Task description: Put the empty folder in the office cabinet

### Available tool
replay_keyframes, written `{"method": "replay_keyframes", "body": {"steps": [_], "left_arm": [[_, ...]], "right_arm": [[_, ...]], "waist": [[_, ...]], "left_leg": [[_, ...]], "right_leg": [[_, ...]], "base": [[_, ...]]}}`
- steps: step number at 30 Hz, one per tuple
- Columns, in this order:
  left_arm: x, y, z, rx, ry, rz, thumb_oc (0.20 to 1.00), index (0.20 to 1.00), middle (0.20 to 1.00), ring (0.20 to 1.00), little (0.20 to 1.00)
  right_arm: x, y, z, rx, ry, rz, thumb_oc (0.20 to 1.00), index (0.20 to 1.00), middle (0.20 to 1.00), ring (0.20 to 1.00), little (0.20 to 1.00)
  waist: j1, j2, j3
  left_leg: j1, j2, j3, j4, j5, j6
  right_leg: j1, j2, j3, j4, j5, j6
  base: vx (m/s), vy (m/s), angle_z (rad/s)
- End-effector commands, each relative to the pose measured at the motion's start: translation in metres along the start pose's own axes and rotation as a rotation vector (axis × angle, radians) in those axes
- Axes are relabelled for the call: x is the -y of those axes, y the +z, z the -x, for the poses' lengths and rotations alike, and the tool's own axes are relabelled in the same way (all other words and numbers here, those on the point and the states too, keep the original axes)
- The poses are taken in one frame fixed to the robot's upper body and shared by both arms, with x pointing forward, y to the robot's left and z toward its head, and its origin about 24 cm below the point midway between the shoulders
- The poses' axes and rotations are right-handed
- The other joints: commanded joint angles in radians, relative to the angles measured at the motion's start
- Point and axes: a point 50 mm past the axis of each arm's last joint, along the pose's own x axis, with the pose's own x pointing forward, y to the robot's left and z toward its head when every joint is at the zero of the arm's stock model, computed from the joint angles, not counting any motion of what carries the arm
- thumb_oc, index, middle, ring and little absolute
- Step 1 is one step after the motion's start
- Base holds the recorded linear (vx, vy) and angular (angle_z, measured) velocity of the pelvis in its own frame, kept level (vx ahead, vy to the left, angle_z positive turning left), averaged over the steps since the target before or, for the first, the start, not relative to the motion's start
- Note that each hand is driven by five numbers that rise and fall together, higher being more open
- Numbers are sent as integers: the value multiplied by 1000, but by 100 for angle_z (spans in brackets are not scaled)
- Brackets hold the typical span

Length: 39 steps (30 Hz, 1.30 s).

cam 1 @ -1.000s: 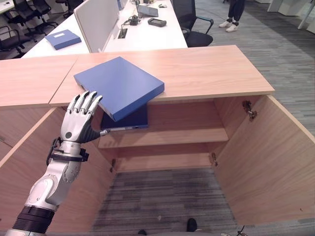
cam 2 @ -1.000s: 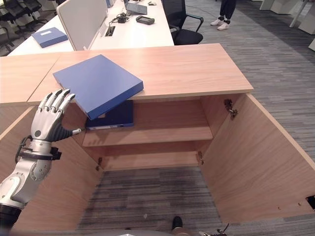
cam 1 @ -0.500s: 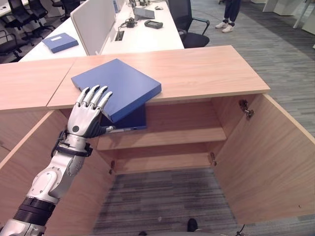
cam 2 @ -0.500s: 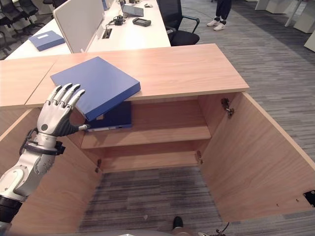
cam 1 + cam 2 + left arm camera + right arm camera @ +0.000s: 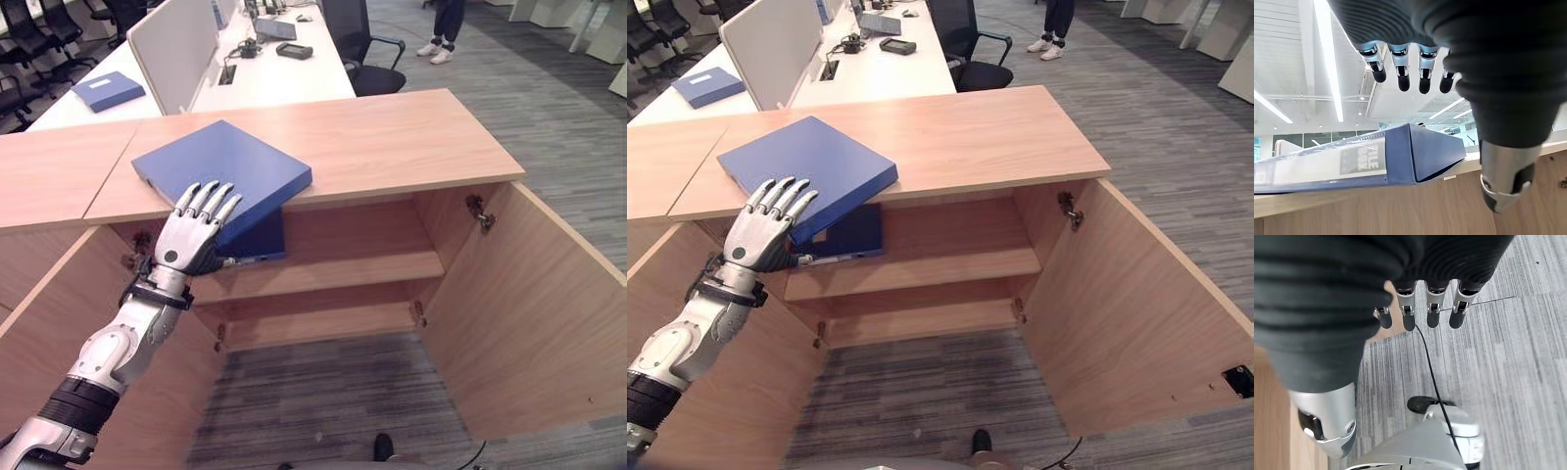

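Left eye view: a blue folder (image 5: 223, 174) lies flat on the wooden top of the office cabinet (image 5: 392, 132), toward its left end, with its near corner jutting past the front edge. The left hand (image 5: 193, 238) is raised in front of that overhanging corner, fingers straight and slightly spread, fingertips at the folder's near edge. Both cabinet doors stand open, and on the upper shelf (image 5: 333, 270), just under the overhang, lies a second, darker blue folder (image 5: 260, 238). Far behind are white desks (image 5: 274, 73), another blue folder (image 5: 108, 90) at far left, and a black office chair (image 5: 362, 44).

Right eye view: the same layout; a person's legs (image 5: 1053, 24) stand at the far side on grey carpet (image 5: 1176, 108).

Left wrist view: straight fingers (image 5: 1403, 73) hang apart from the folder's corner, not touching it.

Right wrist view: the right hand (image 5: 1420, 308) hangs over the carpet, fingers straight and relaxed, holding nothing.
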Motion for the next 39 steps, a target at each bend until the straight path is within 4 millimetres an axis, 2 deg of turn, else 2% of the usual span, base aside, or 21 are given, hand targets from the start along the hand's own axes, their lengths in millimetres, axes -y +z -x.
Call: {"method": "replay_keyframes", "body": {"steps": [1, 10, 22, 39], "left_arm": [[-29, -17, -30, 9, 105, -128, 1000, 1000, 1000, 1000, 1000], [-18, -19, -32, -7, 57, -137, 1000, 1000, 1000, 1000, 1000], [-23, -26, -33, -26, 73, -178, 1000, 1000, 1000, 1000, 1000], [-18, -35, -32, -93, 67, -194, 1000, 1000, 1000, 1000, 1000]], "right_arm": [[3, 15, -3, 21, -17, -37, 1000, 1000, 1000, 1000, 1000], [5, 14, -3, 16, -26, -54, 1000, 1000, 1000, 1000, 1000], [6, 15, -3, 16, -29, -61, 1000, 1000, 1000, 1000, 1000], [4, 18, -4, 28, -26, -85, 1000, 1000, 1000, 1000, 1000]], "waist": [[-23, -36, 18], [-29, -35, 17], [-22, -40, 14], [-22, -43, 12]], "left_leg": [[8, 1, -6, 12, -74, -29], [15, 2, -8, 12, -75, -29], [12, 2, -7, 12, -75, -29], [13, 0, -8, 12, -75, -28]], "right_leg": [[105, -88, 5, 9, -125, 122], [113, -87, 5, 11, -130, 121], [113, -87, 2, 11, -133, 122], [117, -88, -2, 11, -134, 122]], "base": [[0, 0, 0], [0, 0, 0], [0, 0, 0], [0, 0, 0]]}}
